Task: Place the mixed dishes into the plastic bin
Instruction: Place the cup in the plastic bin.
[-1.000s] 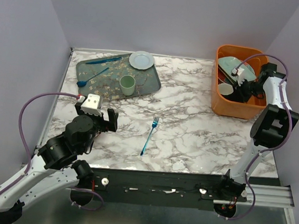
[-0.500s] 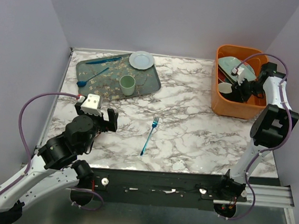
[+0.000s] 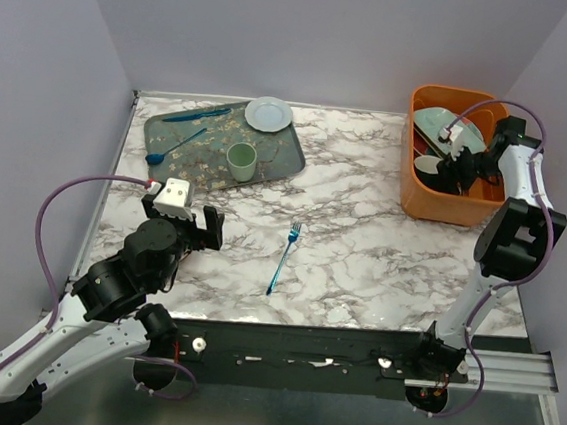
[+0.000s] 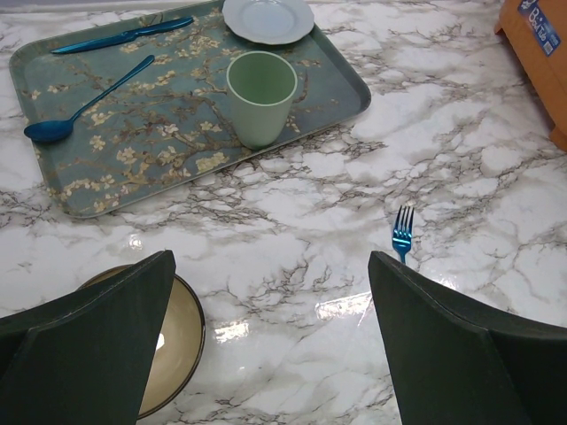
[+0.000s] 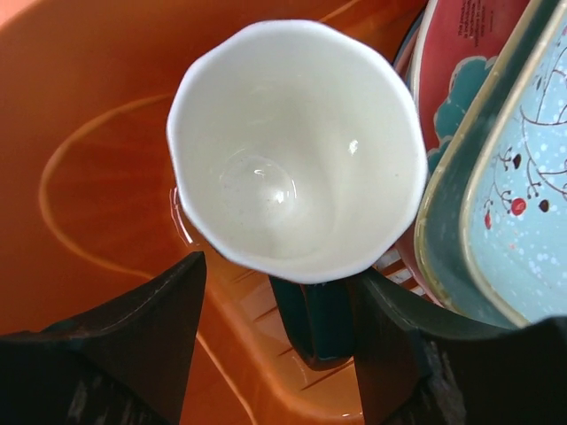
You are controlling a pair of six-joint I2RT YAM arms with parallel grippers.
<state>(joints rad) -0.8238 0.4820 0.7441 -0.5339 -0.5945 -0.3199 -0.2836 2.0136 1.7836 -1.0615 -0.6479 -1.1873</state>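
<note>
White-lined dark mug [image 5: 297, 150] upright in orange bin [image 5: 80, 106], between spread fingers of right gripper [image 5: 279, 279], left gripper [image 4: 270, 261] splayed

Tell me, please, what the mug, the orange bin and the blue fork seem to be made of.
The mug looks like glazed ceramic: glossy white inside, sharp highlight. The orange bin looks like moulded plastic: smooth, softly shiny, ribbed floor. The blue fork is probably coated metal, thin and shiny; plastic remains possible.
</note>
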